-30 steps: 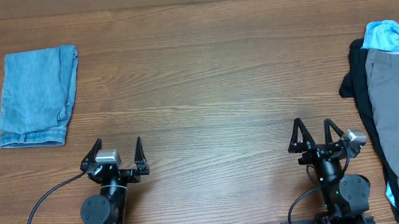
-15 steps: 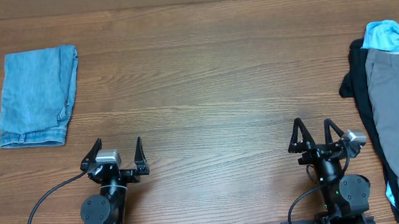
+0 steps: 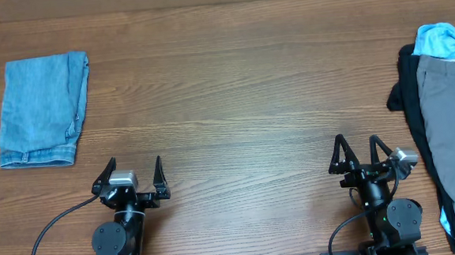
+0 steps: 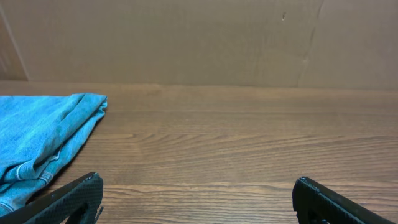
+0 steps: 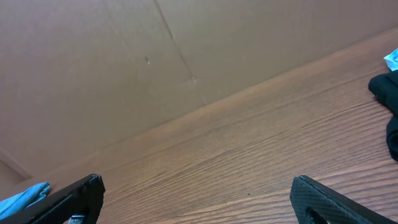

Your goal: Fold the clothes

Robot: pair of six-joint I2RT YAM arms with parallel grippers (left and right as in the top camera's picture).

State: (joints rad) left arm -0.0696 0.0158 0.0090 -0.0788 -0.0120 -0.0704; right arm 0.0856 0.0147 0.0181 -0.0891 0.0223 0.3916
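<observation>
The light-blue denim jeans (image 3: 43, 109) lie folded into a compact rectangle at the far left of the table; they also show at the left edge of the left wrist view (image 4: 43, 140). A pile of other clothes lies at the right edge: a grey garment (image 3: 453, 122) on a black one (image 3: 407, 93), with a sky-blue one (image 3: 446, 40) at the top. The black garment shows at the right edge of the right wrist view (image 5: 388, 93). My left gripper (image 3: 132, 169) is open and empty near the front edge. My right gripper (image 3: 357, 149) is open and empty, left of the pile.
The wooden table (image 3: 241, 95) stretches between the jeans and the pile. A brown wall (image 4: 199, 37) rises behind the table's far edge. A black cable (image 3: 51, 225) runs from the left gripper's camera toward the front.
</observation>
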